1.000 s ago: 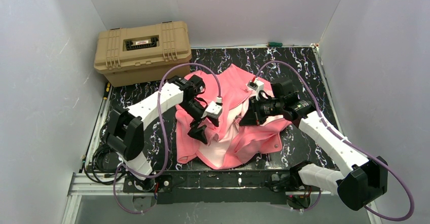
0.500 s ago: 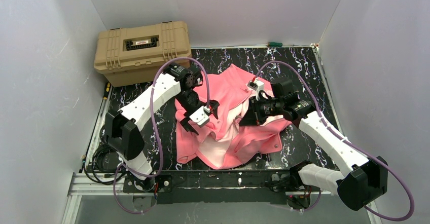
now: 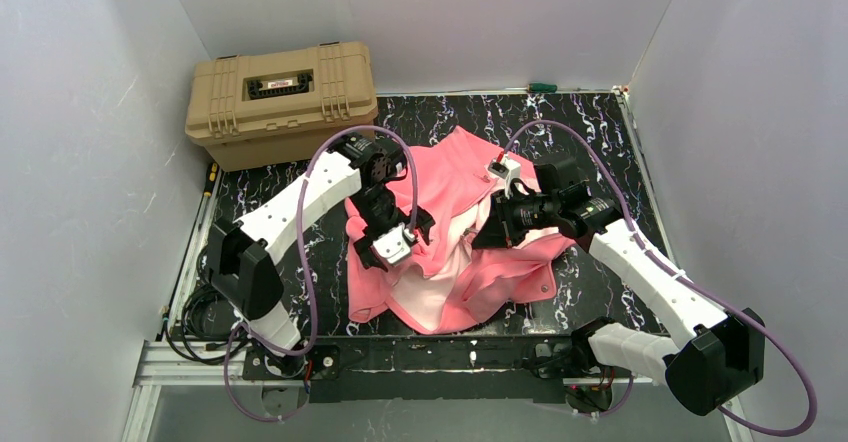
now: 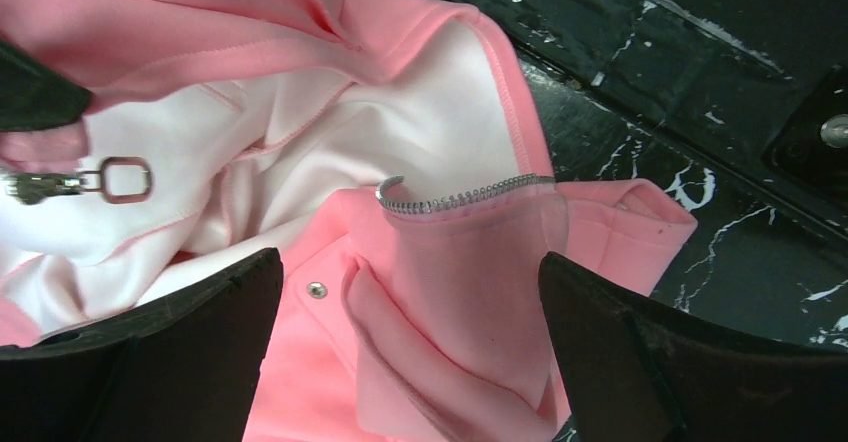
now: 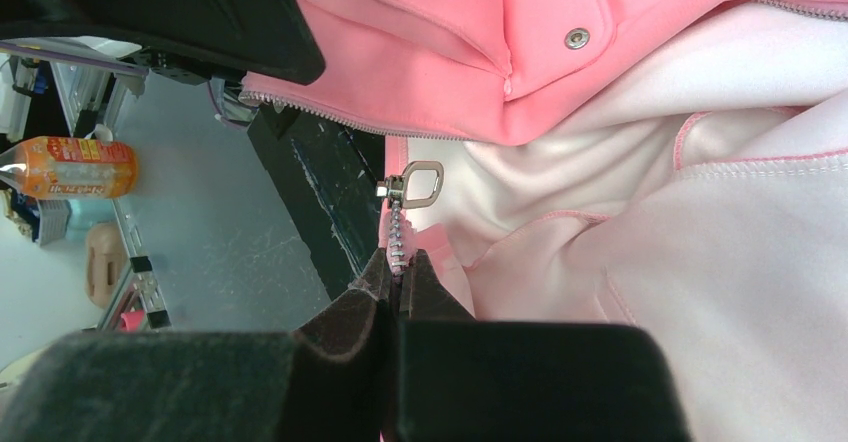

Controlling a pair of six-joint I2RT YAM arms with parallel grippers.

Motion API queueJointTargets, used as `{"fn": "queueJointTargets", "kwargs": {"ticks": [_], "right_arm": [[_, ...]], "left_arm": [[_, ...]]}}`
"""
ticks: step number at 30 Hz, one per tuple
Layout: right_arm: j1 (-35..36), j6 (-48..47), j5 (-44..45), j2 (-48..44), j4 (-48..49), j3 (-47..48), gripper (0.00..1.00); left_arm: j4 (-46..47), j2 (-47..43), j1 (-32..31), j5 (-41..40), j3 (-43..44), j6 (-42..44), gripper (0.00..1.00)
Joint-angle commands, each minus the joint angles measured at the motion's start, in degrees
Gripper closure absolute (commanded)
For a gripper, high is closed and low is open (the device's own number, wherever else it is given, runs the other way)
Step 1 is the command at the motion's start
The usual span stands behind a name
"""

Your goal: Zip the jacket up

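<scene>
The salmon-pink jacket (image 3: 455, 232) lies crumpled and open on the black marbled table (image 3: 600, 127), with its pale lining showing. My left gripper (image 3: 393, 245) hovers open over the jacket's left front. In the left wrist view its jaws (image 4: 408, 262) straddle a raised pink fold topped by a loose zipper-teeth edge (image 4: 465, 198). The slider and its square pull (image 4: 120, 180) hang to the left. My right gripper (image 3: 490, 227) is shut on the other zipper edge (image 5: 400, 254), just below the slider and pull (image 5: 415, 184).
A tan hard case (image 3: 283, 102) stands at the back left. A green-handled tool (image 3: 542, 87) lies by the back wall. White walls close in both sides. The table's front edge (image 5: 320, 202) is well clear of my right gripper.
My left wrist has swung round and moved over the jacket's left front fold, fingers pointing down. The right arm and the jacket edge it holds have not moved.
</scene>
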Motion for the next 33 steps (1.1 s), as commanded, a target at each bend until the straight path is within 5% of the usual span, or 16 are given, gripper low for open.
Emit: {"fn": "queueJointTargets", "kwargs": {"ticks": [1, 15, 33], "right_arm": [[0.1, -0.8, -1.3, 0.2, 0.3, 1.8, 0.99], [0.1, -0.6, -1.6, 0.1, 0.4, 1.8, 0.99], [0.1, -0.6, -1.6, 0.0, 0.6, 2.0, 0.99]], "left_arm": [[-10.7, -3.1, -0.8, 3.9, 4.0, 10.1, 0.02], [-10.6, -8.9, -1.8, -0.4, -1.5, 7.9, 0.02], [-9.1, -2.0, -2.9, -1.7, -2.2, 9.6, 0.06]]}}
